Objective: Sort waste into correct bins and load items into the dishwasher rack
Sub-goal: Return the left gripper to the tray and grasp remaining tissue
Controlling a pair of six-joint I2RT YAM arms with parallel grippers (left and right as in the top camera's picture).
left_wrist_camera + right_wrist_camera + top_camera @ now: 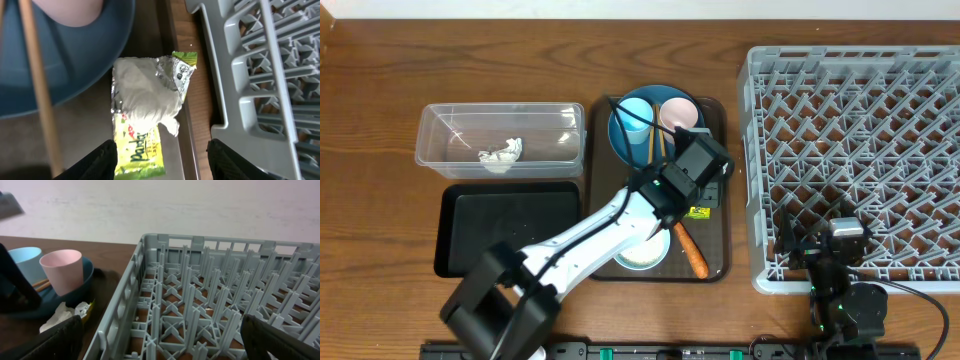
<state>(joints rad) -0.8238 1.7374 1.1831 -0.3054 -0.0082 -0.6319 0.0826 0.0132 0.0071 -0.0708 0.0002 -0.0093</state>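
The left end effector [161, 152] hung released, its two dark fingers [102, 160] spread wide with nothing between them. It hovered directly over the crinkled yellow-green wrapper [137, 152]. A crumpled white tissue lay on top of the wrapper's silvery upper part. The wrapper lay flat on the dark-brown serving tray [601, 175], close against that tray's right rim, just beside the large round blue plate [75, 55]. A thin wooden chopstick [40, 95] lay slanted across the plate. On the plate stood the light-blue cup [635, 110] and the pink cup [677, 113], side by side. Nearer the robot on the same tray sat the white bowl [648, 258], partly under the left arm, with the orange-brown wooden handle of a utensil just to its right.

The right end effector [162, 342] was likewise released and empty, its fingers far apart at the near left corner of the dishwasher rack [752, 180]. The rack's pegs stood bare.

Left of the serving tray, on the counter [380, 90], the clear plastic tub [550, 125] held a crumpled white tissue [502, 153]. The shallow black tray [510, 225] lay just in front of the tub.
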